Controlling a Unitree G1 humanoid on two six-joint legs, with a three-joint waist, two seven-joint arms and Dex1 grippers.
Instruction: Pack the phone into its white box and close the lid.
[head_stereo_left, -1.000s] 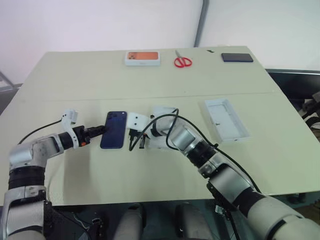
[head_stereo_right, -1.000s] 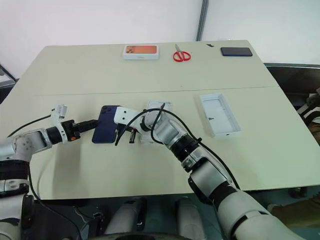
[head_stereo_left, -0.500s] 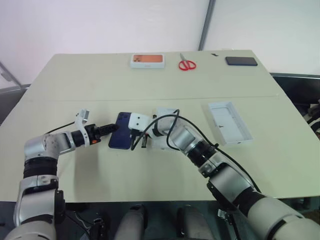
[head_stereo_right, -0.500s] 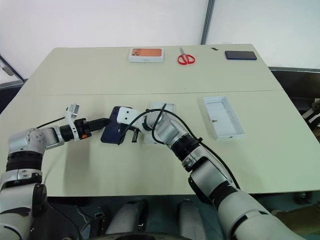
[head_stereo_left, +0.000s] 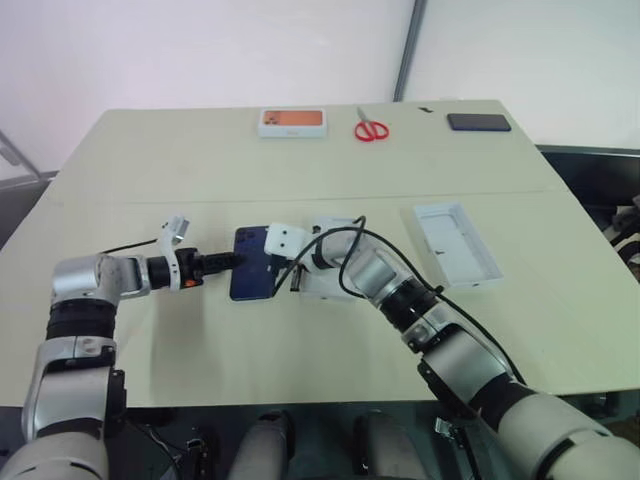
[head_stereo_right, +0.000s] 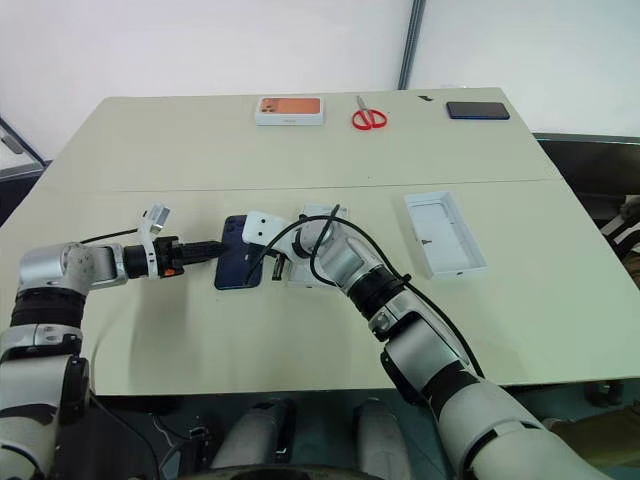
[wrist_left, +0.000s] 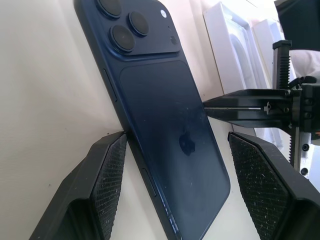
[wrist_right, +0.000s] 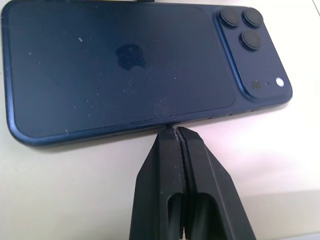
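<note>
Navy phone (head_stereo_left: 254, 276) flat on worktop (head_stereo_left: 200, 160), back up, camera cluster at far end, long axis running away from robot. Left claw (head_stereo_left: 232, 262) released, pads astride phone's left long edge. Right claw (wrist_right: 176, 131) clenched, empty, tips vs opposite long edge. Both arms at phone; left better placed to grab. White box (head_stereo_left: 323, 270) just right of phone, partly behind right arm. Lid (head_stereo_left: 455, 245) further right, hollow up.

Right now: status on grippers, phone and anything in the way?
Left gripper open, straddling the phone, back up on table. Right gripper shut, tips at phone's long edge. White box beside phone; lid apart, open.
</note>
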